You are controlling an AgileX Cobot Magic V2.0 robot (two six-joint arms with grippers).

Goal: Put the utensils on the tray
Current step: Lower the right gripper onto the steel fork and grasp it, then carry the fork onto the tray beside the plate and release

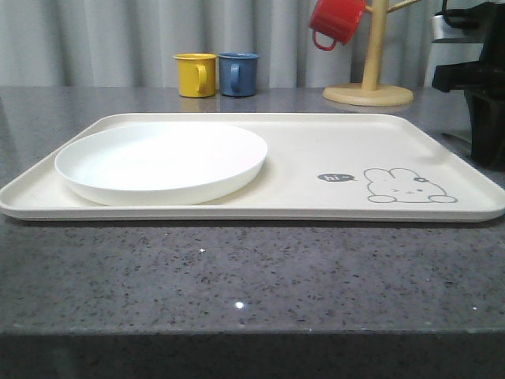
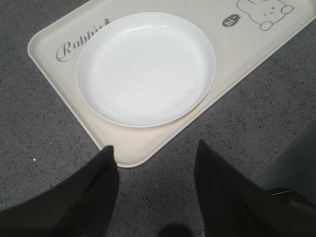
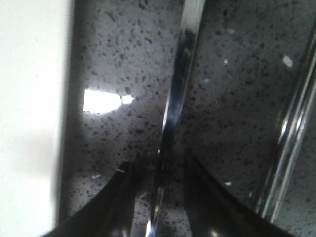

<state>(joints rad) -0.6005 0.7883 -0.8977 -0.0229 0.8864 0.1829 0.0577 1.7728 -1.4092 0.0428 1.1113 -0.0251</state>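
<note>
The cream tray (image 1: 316,150) lies across the counter with a bunny drawing at its right. In the left wrist view the tray (image 2: 54,37) shows its "Rabbit" script. My left gripper (image 2: 155,153) is open over the bare counter just off one tray corner, with nothing between its fingers. My right gripper (image 3: 158,160) is open low over the counter, its fingers on either side of a slim shiny utensil handle (image 3: 180,74), with gaps on both sides. A second, wider shiny utensil handle (image 3: 291,131) lies beside it. The tray's edge (image 3: 29,123) runs along the other side.
A round white plate (image 1: 162,162) sits on the tray's left half. A yellow mug (image 1: 196,74) and a blue mug (image 1: 238,73) stand behind the tray. A wooden mug tree (image 1: 371,75) holds a red mug (image 1: 335,21). My right arm's dark body (image 1: 483,103) stands at the far right.
</note>
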